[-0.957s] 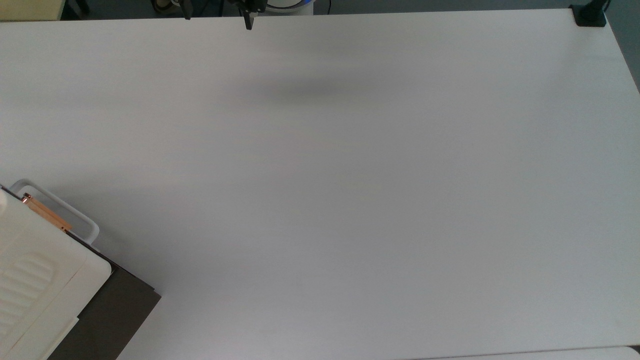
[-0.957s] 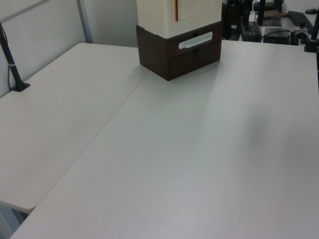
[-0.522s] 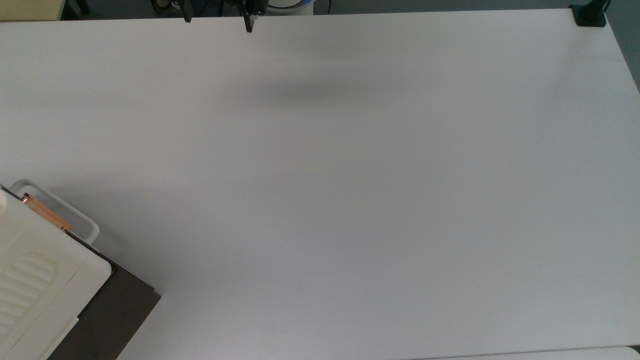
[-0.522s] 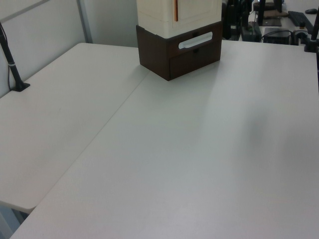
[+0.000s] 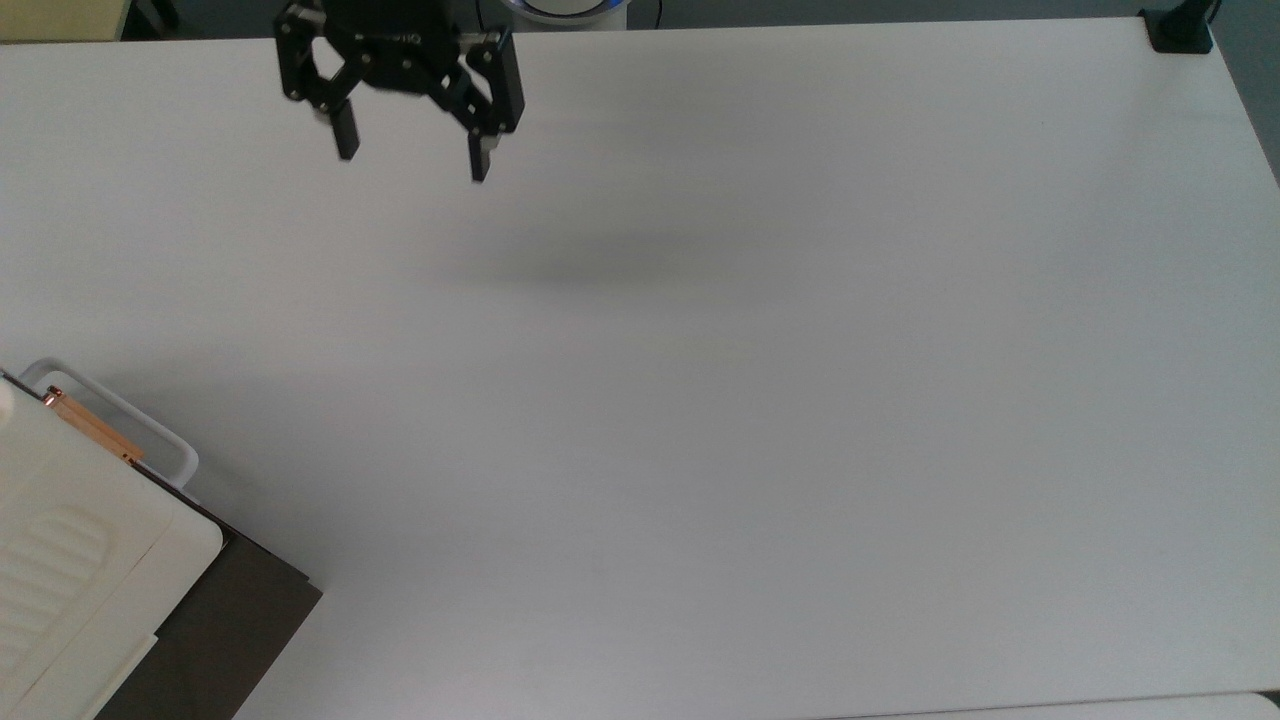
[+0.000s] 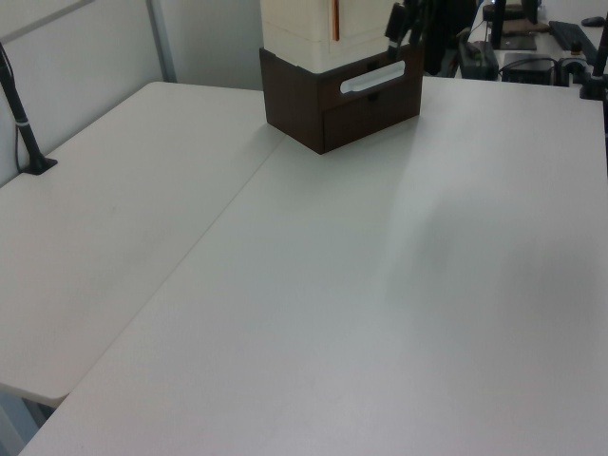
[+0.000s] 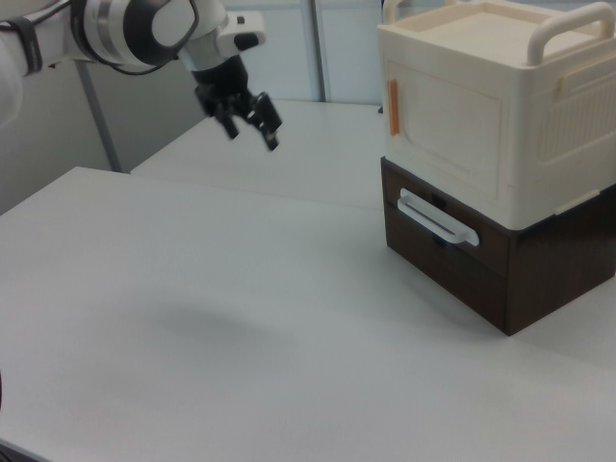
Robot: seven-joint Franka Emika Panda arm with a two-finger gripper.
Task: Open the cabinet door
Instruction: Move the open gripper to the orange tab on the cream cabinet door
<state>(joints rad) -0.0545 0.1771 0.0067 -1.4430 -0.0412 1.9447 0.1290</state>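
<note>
The jaws stand wide apart with nothing between them: in the top view the black gripper [image 5: 411, 155] hangs above the white table [image 5: 720, 380] near its upper edge, left of centre, its two fingertips [image 5: 346, 146] pointing toward the bottom of the picture, with a soft shadow on the tabletop just below and to the top view's right of it. In the right view the gripper [image 7: 252, 130] is in the air well above the table [image 7: 192, 318], tips angled downward, carried on the white and black arm [image 7: 135, 29] that comes in from the right view's upper left. It touches nothing and is well apart from the cabinet. The cabinet door [image 7: 445, 125] is the cream-yellow panel on the front of the cream upper unit [image 7: 539, 106], shut flush against the body, with its slim copper-coloured bar handle [image 7: 393, 109] upright along the door's edge at the right view's left. The cream unit sits on a dark brown drawer base [image 7: 500, 265], whose front carries a white looped rail [image 7: 438, 219]. In the top view the cabinet sits at the lower left corner, the copper handle [image 5: 93, 427] showing beside the white rail [image 5: 120, 415]. In the left view the door [image 6: 366, 24] faces the camera at the far end of the table, and the dark gripper [image 6: 404, 24] is just to the left view's right of it.
</note>
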